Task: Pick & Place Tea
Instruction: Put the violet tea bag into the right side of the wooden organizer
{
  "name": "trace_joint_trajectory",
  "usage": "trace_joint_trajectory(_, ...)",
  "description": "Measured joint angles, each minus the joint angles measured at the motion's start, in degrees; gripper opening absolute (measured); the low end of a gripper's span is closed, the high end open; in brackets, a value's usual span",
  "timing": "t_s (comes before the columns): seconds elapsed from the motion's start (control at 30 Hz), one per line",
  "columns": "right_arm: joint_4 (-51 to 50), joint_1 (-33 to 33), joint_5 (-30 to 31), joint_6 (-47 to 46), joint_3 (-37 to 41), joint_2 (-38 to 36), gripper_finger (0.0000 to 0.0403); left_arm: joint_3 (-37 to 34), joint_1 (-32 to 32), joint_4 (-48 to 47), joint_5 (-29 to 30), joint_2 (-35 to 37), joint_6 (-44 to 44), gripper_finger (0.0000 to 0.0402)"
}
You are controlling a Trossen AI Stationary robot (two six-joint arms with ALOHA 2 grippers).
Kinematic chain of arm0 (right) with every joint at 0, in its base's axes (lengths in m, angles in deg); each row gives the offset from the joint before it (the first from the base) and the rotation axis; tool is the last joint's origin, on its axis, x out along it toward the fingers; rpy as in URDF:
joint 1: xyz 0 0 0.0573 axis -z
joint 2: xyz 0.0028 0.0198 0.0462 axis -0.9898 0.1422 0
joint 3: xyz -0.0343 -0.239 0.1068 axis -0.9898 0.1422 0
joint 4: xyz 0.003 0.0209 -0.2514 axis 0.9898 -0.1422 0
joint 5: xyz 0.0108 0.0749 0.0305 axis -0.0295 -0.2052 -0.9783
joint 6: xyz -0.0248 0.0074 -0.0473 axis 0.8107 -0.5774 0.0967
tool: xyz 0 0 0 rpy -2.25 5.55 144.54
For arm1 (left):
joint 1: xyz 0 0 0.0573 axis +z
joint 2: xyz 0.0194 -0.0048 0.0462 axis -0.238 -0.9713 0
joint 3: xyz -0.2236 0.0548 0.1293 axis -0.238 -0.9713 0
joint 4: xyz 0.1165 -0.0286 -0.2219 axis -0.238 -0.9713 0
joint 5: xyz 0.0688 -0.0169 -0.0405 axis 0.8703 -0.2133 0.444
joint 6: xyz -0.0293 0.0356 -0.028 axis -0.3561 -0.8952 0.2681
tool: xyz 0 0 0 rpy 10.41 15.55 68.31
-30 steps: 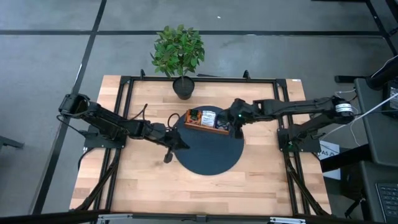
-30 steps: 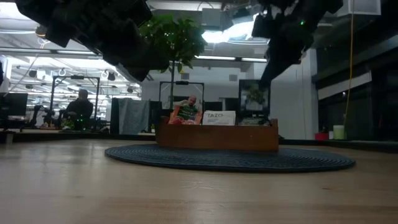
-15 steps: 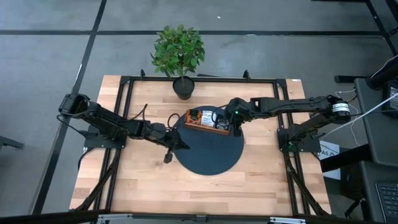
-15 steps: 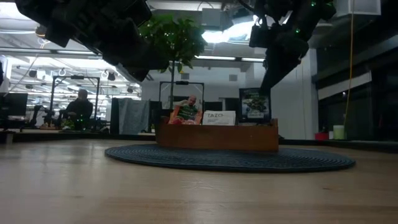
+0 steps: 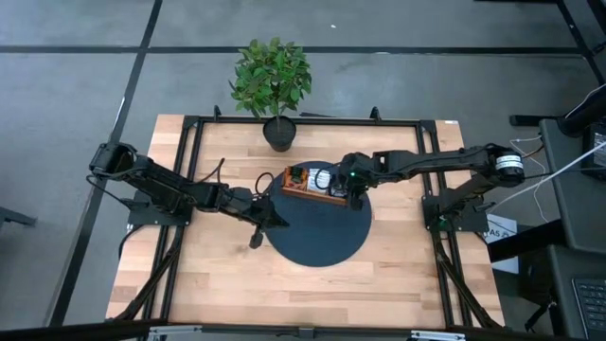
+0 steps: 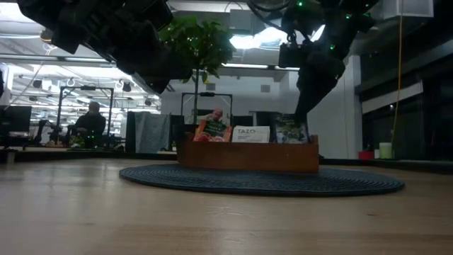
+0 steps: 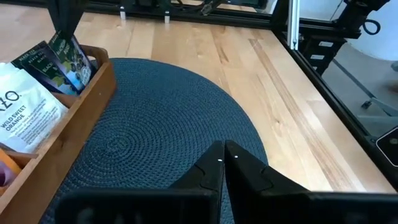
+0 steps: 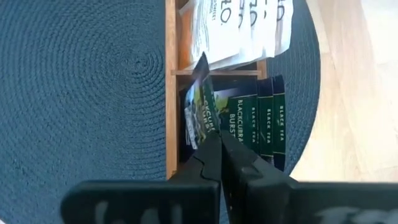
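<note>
The wooden tray lies on the round dark woven mat, on the part of the mat nearest the potted plant, and it serves as the landmark here. The right gripper hangs over the tray's end compartment, the one farthest from the left arm, with its fingers pinched together on a dark green-black tea sachet. That sachet is tilted, its lower part down inside the compartment and its upper edge in the fingertips. Beside it in the same compartment stands a row of dark sachets printed "BLACK TEA", upright and pressed close together. In the middle compartment, next along the tray, stand the white sachets, and in the low view one of them shows the lettering "TAZO". At the tray's other end an orange sachet stands up above the wall.

The left gripper waits away from the tray, over the mat's edge on the side nearest the left arm, its fingers closed with nothing between them. In its wrist view the tray's long wall runs beside it, well apart from the fingertips.

A person sits far behind the tray in the room beyond the table
</note>
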Motion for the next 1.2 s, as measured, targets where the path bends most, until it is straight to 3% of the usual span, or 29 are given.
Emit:
trace_joint_trajectory(0.37,-0.8,0.0,0.0,-3.4,0.0,-0.1,0.0047,0.0,0.0,0.0,0.0,0.0,0.0,0.0012)
trace_joint_trajectory(0.77,-1.8,0.0,0.4,-6.0,0.0,-0.2,0.0137,0.0,0.0,0.0,0.0,0.0,0.0,0.0006)
trace_joint_trajectory(1.2,-0.2,0.0,0.5,-1.8,0.0,-0.2,0.0142,0.0,0.0,0.0,0.0,0.0,0.0,0.0006)
